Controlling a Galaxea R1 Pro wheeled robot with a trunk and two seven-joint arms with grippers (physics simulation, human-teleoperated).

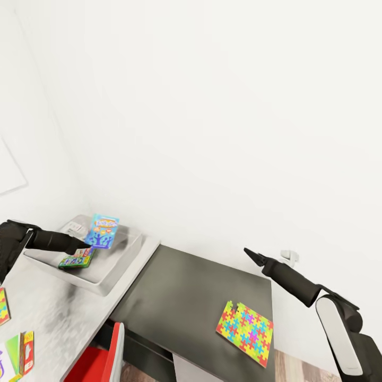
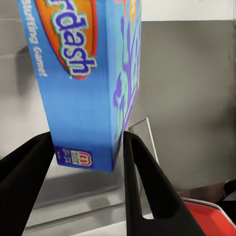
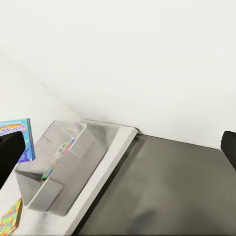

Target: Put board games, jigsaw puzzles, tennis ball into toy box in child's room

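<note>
My left gripper (image 1: pixel 86 242) is shut on a blue board game (image 1: pixel 101 231) and holds it upright over the light grey toy box (image 1: pixel 118 268). In the left wrist view the blue game (image 2: pixel 83 83) sits between both fingers (image 2: pixel 142 187). A second board game (image 1: pixel 77 258) lies flat inside the box. One jigsaw puzzle (image 1: pixel 245 324) rests on the table's dark lower section (image 1: pixel 196 281). Another puzzle (image 1: pixel 2 306) and a third board game (image 1: pixel 20 353) lie on the pale table top (image 1: pixel 53 313). My right gripper (image 1: pixel 250 254) hovers open above the dark section, holding nothing.
A red chair (image 1: pixel 98 363) stands at the table's front edge. A small white fitting (image 1: pixel 289 257) sticks out of the wall behind my right arm. White walls close off the back and left. Wood floor (image 1: pixel 297 369) shows at the lower right.
</note>
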